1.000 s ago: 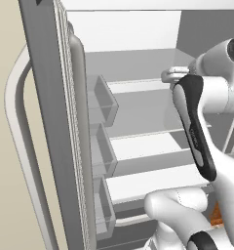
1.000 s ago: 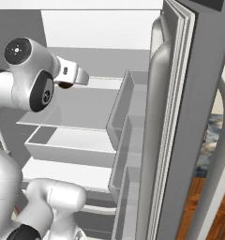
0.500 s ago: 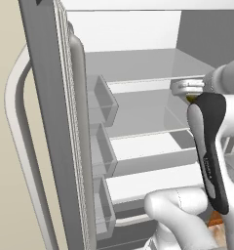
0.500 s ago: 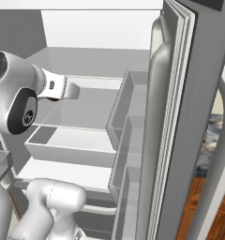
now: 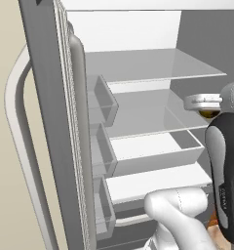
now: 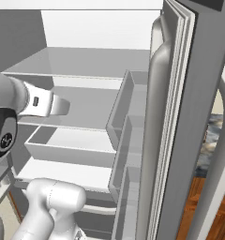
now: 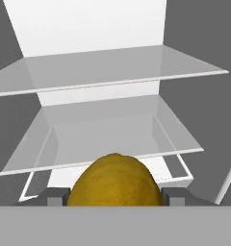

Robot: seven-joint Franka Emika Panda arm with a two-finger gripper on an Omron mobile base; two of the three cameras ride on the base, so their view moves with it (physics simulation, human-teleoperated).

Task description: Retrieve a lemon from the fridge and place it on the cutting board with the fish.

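Right up against the hand camera sits the small round dull-yellow lemon (image 7: 115, 180), wedged between the two dark finger tips of the two-finger gripper (image 7: 115, 196), which is clamped on it from both sides. The fruit is off the shelves, hanging in front of the open tall grey fridge (image 7: 93, 29) above the level of the white drawer (image 7: 108, 180).

The left base view gives what the hand view cannot: the gripper (image 5: 206, 108) seen side-on at the fridge's right edge, with a sliver of the lemon (image 5: 207, 113) peeking under the hand, just above the front right corner of the drawer (image 5: 153, 151). The right base view hides the fruit behind the white wrist (image 6: 41, 103), but shows the right-hand door (image 6: 180, 117) swung open with its grey door bins (image 6: 126, 136).

Beyond the lemon, two clear glass shelves (image 7: 108, 72) step back to the fridge's white rear wall. The left base view adds the left-hand door with its long white curved handle (image 5: 19, 161).

No readable writing; a small round mark on the dark joint (image 6: 4, 138) is too small to make out.
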